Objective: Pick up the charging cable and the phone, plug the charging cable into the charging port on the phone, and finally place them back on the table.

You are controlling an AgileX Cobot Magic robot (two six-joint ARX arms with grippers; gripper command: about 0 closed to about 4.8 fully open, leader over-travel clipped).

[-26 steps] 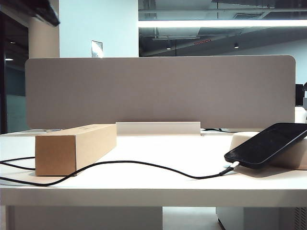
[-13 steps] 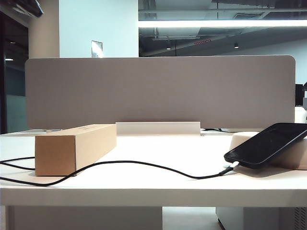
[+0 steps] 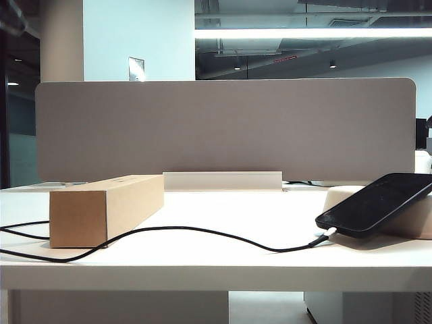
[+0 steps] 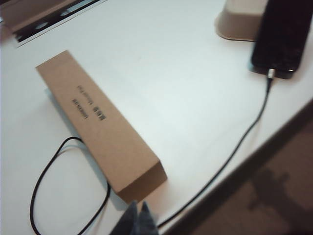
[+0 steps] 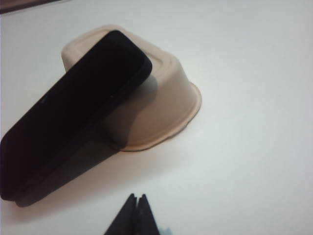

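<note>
Above table [image 3: 223, 260]: left gripper [image 4: 138, 211], right gripper [image 5: 136, 201], jaws closed, empty.

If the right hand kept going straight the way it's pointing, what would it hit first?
Probably bare table: the shut right hand hangs above it, apart from the phone leaning on the cream tray. Depth is unclear.

All that is showing of my left gripper [image 4: 138, 215] is two slim dark grey-blue fingertips, tapering to points. My right gripper [image 5: 136, 211] is showing two matching black fingertips, narrow, wedge-shaped and smooth, with no markings visible.
</note>
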